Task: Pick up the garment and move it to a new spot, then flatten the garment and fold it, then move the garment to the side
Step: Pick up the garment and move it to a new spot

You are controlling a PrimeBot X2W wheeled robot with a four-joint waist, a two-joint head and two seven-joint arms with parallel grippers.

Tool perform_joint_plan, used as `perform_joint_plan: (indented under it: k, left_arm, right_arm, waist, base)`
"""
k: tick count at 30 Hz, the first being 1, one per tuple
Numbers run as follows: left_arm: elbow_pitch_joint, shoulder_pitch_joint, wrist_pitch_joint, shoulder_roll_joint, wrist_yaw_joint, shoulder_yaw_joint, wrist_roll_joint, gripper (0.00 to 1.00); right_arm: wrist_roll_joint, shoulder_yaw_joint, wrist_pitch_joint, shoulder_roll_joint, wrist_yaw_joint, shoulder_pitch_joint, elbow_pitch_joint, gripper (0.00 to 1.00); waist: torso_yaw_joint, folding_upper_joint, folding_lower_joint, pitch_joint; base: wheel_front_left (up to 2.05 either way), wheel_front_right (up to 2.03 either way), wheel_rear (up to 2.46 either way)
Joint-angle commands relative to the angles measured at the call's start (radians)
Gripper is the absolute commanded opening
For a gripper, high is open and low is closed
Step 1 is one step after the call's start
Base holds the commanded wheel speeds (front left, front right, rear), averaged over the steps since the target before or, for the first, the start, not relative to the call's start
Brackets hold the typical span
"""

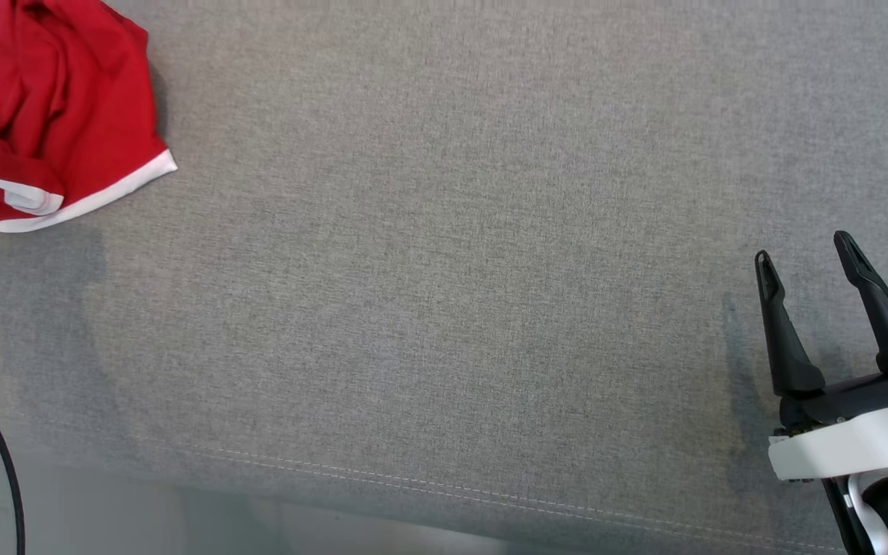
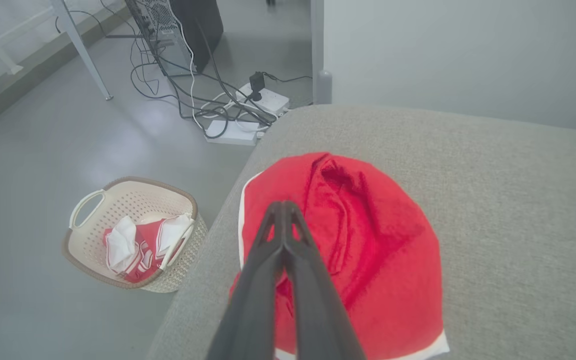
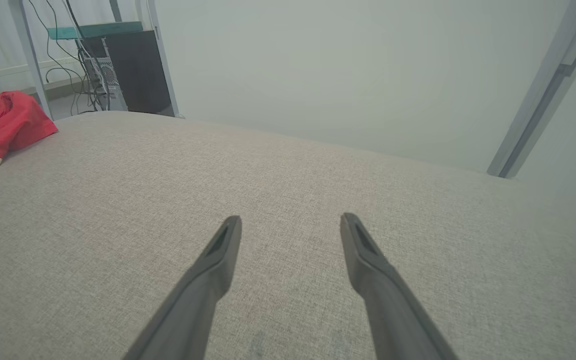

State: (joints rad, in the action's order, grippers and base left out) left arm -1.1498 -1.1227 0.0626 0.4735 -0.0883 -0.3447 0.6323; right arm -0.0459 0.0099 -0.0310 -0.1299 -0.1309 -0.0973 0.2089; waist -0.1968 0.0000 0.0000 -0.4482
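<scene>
The wide grey cushion (image 1: 490, 270) carries the red garment (image 1: 58, 116), bunched at its far left corner. The cloth looks light, soft and floppy (likely to sag open when lifted), so a pinch on the white-trimmed hem or a thick fold seems best. The left gripper (image 2: 283, 205) is clenched over the heap, though whether it has caught cloth I cannot tell. The right gripper (image 1: 805, 248) stands spread, well apart.

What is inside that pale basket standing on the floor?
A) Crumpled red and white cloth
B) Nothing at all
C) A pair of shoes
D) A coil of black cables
A: the left wrist view shows the basket on the floor with crumpled red and white cloth lying in it.
</scene>
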Motion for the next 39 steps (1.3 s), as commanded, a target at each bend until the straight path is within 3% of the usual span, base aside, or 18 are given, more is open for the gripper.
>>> perform_joint_plan:
  k: [1,7,8,9,14,15,20,25,31,39]
  left_arm:
    - [0.031,-0.044,-0.024,0.074,-0.003,0.013,-0.014,0.0]
    - [0.093,-0.026,-0.136,0.083,-0.007,0.045,0.014,0.0]
    - [0.105,-0.01,-0.158,0.078,-0.006,0.058,0.029,0.34]
    - [0.121,0.006,-0.185,0.074,-0.006,0.071,0.041,1.0]
    - [0.232,0.153,-0.295,0.043,0.029,0.128,0.087,1.0]
    - [0.352,0.289,-0.319,0.019,0.081,0.171,0.096,1.0]
    - [0.654,0.558,-0.324,-0.021,0.187,0.25,0.054,1.0]
    - [0.917,0.829,-0.324,-0.084,0.259,0.308,0.002,1.0]
    - [1.036,1.027,-0.324,-0.129,0.29,0.308,-0.036,1.0]
    - [1.07,1.142,-0.324,-0.144,0.288,0.298,-0.054,1.0]
  right_arm:
    - [-0.006,0.02,-0.015,-0.002,0.0,0.0,0.017,1.0]
    - [-0.014,0.026,-0.045,0.023,0.0,0.009,-0.017,1.0]
    - [-0.017,0.028,-0.052,0.027,0.0,0.012,-0.024,1.0]
    - [-0.018,0.029,-0.056,0.03,0.0,0.015,-0.03,1.0]
    - [-0.027,0.042,-0.077,0.041,0.0,0.03,-0.063,1.0]
    - [-0.035,0.058,-0.085,0.042,0.0,0.04,-0.079,1.0]
    - [-0.04,0.074,-0.093,0.045,0.0,0.056,-0.097,1.0]
    - [-0.049,0.085,-0.105,0.05,0.0,0.072,-0.116,1.0]
    - [-0.065,0.061,-0.124,0.064,0.0,0.103,-0.143,1.0]
    - [-0.078,0.033,-0.139,0.074,0.0,0.141,-0.171,1.0]
  waist:
    - [-0.01,0.0,0.0,0.026]
    - [-0.011,0.0,0.0,0.089]
    - [-0.012,0.0,0.0,0.101]
    - [-0.014,0.0,0.0,0.111]
    - [-0.029,0.0,0.0,0.167]
    - [-0.042,0.0,0.0,0.202]
    - [-0.064,0.0,0.0,0.251]
    - [-0.078,0.0,0.0,0.302]
    - [-0.1,0.0,0.0,0.358]
    - [-0.111,0.0,0.0,0.416]
  base:
    - [0.0,0.0,0.0]
    - [0.0,0.0,0.0]
    - [0.0,0.0,0.0]
    - [0.0,0.0,0.0]
    - [0.0,0.0,0.0]
    - [0.0,0.0,0.0]
    - [0.0,0.0,0.0]
    - [0.0,0.0,0.0]
    - [0.0,0.0,0.0]
    - [0.0,0.0,0.0]
